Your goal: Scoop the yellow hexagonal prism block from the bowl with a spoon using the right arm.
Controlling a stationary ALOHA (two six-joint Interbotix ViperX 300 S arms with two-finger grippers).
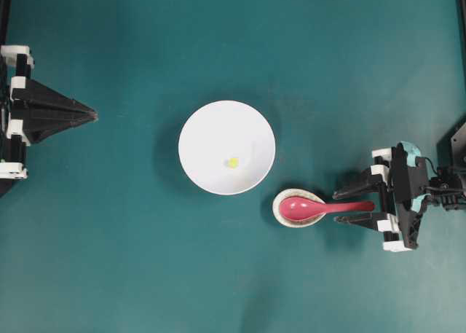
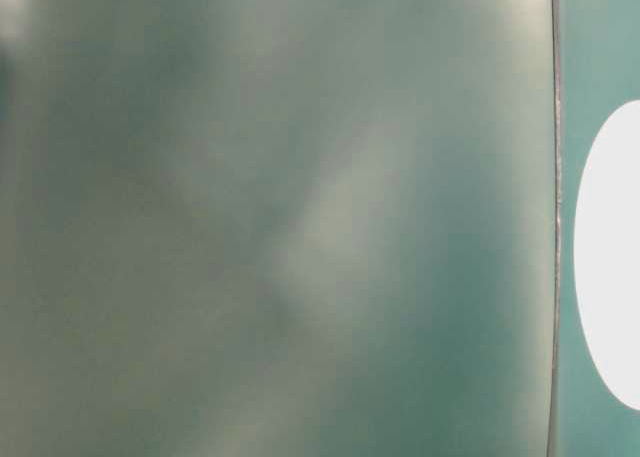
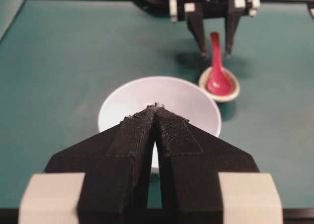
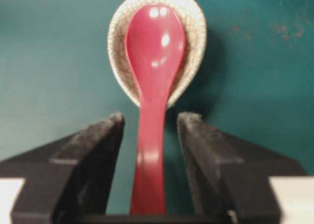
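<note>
A tiny yellow hexagonal prism block (image 1: 231, 162) lies inside the white bowl (image 1: 211, 129) at the table's middle. The pink-red spoon (image 1: 309, 208) rests with its scoop in a small speckled cream dish (image 1: 279, 209), its handle pointing right. My right gripper (image 1: 341, 207) is open, one finger on each side of the handle, with gaps showing on both sides. In the right wrist view the spoon (image 4: 153, 72) runs between the fingers (image 4: 100, 136); that gripper (image 4: 149, 118) is not touching it. My left gripper (image 1: 93, 116) rests shut at the far left, its tips (image 3: 156, 106) together well to the left of the bowl (image 3: 127, 99).
Teal cloth covers the table. The table-level view is mostly a blurred grey-green surface, with a slice of the white bowl (image 2: 610, 257) at its right edge. The right arm's body (image 1: 437, 183) stands at the right edge of the table.
</note>
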